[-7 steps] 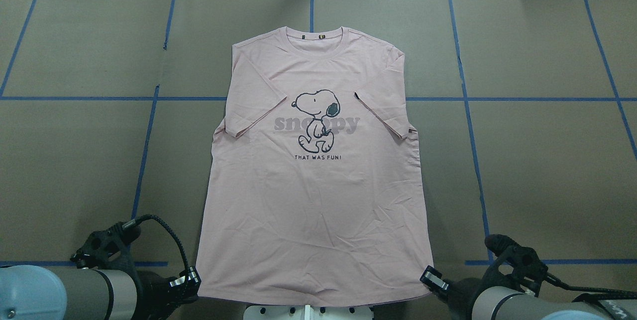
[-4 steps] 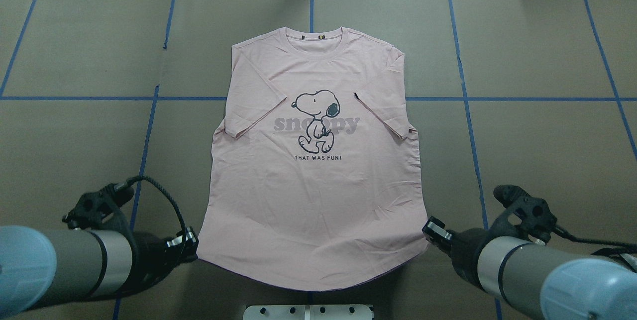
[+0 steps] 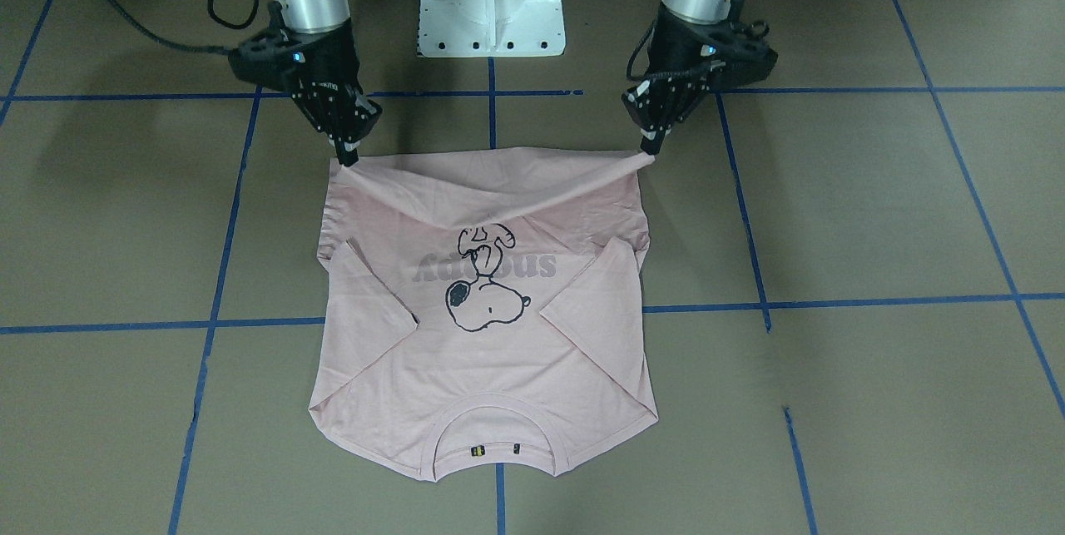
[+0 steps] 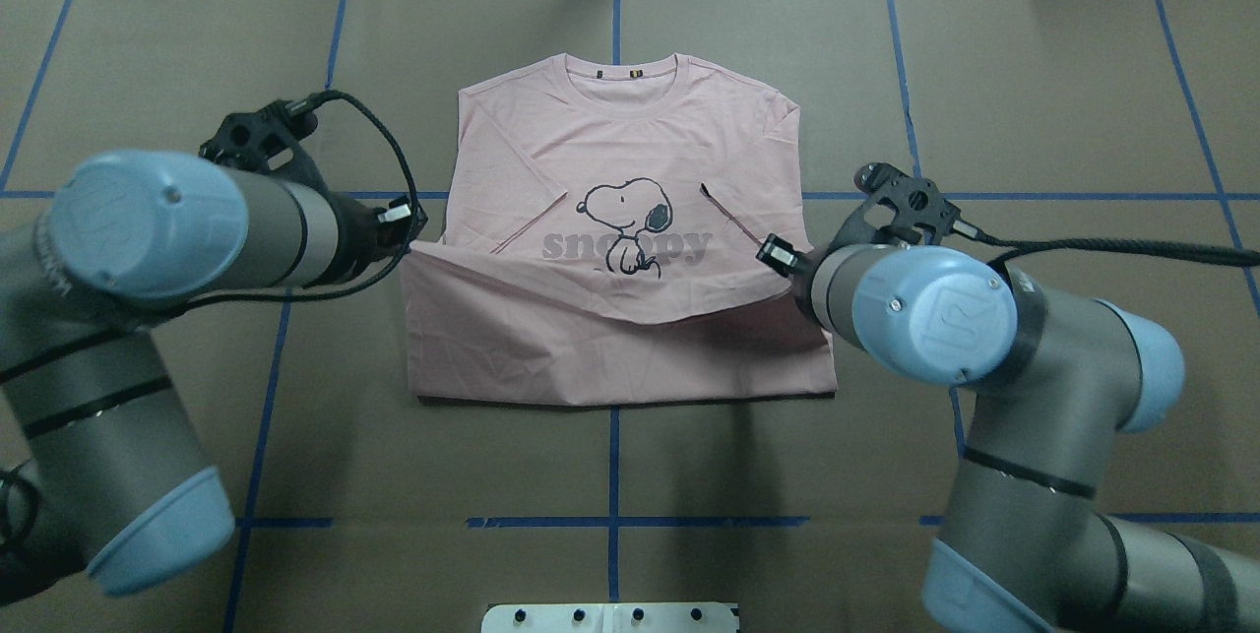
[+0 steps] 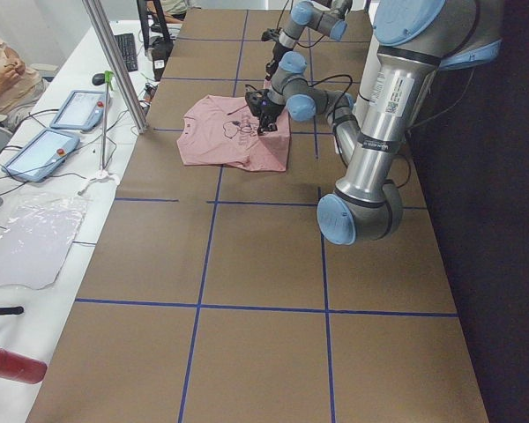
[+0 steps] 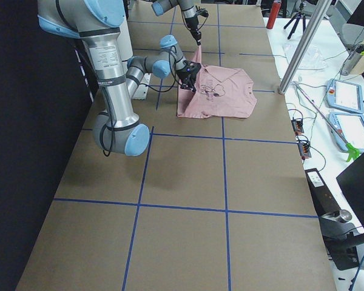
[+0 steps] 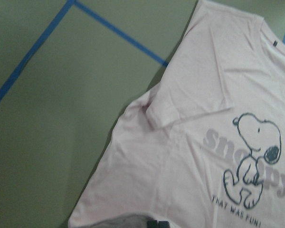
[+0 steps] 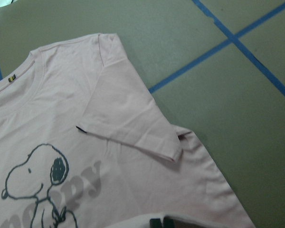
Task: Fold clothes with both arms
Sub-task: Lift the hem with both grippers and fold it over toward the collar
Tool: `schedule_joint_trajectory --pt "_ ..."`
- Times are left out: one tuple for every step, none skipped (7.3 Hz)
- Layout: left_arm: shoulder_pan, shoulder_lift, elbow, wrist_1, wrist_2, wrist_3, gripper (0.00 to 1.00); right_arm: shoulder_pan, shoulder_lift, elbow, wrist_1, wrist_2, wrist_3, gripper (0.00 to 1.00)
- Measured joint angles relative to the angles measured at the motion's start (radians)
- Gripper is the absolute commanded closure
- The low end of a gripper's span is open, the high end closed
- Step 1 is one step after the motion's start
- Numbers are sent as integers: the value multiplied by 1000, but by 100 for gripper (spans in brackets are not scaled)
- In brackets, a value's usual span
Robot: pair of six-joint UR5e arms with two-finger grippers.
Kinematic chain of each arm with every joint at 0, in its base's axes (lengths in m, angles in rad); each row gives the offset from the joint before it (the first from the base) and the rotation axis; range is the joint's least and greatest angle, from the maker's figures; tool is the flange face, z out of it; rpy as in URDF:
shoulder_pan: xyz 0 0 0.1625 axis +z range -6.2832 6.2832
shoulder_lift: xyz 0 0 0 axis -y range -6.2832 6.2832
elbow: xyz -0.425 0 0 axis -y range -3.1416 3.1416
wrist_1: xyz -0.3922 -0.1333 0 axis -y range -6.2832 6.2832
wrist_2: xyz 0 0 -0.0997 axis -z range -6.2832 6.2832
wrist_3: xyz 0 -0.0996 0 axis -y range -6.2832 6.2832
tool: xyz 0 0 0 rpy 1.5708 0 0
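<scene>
The left arm [image 4: 187, 229] and the right arm [image 4: 925, 313] both reach forward over the bench [image 4: 1034, 72], wrists angled down and inward. Each arm's jaws are clenched on one hem corner of the pale pink T-shirt [image 4: 610, 357]. The hem is stretched between the two sets of jaws and held above the bench, sagging a little midway. Under the jaws the lower body of the shirt is doubled over, with its fold edge lying flat on the side nearer the robot. Beyond the jaws the chest lies flat with the dog print [image 4: 630, 220] partly covered by the raised hem, and the collar [image 3: 491, 443] is farthest from them.

The front-facing view shows the fingertips meeting on the fabric, and the overhead view shows them at the inner ends of the wrists. The wrist cameras show what lies ahead of the jaws: the left sleeve [image 7: 190, 102] and the right sleeve [image 8: 128, 118], each folded inward onto the chest.
</scene>
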Motion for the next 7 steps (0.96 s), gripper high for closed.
schedule_joint_trajectory --pt "-63 -41 102 -44 0 64 100 67 60 -104 4 21 -65 100" --pt "-116 -64 196 -109 0 115 100 122 121 -204 6 48 -112 100" --pt "-155 -88 290 -179 1 156 100 169 187 -314 23 82 -146 100" --pt "-178 -121 389 -246 3 182 100 202 242 -422 70 109 -166 100" --pt "-187 -161 489 -310 4 194 100 217 276 -514 126 123 -176 100" --pt "-190 -198 576 -359 5 201 100 225 294 -573 158 129 -182 100" --pt "-191 -227 646 -399 5 205 100 234 309 -617 172 131 -194 100"
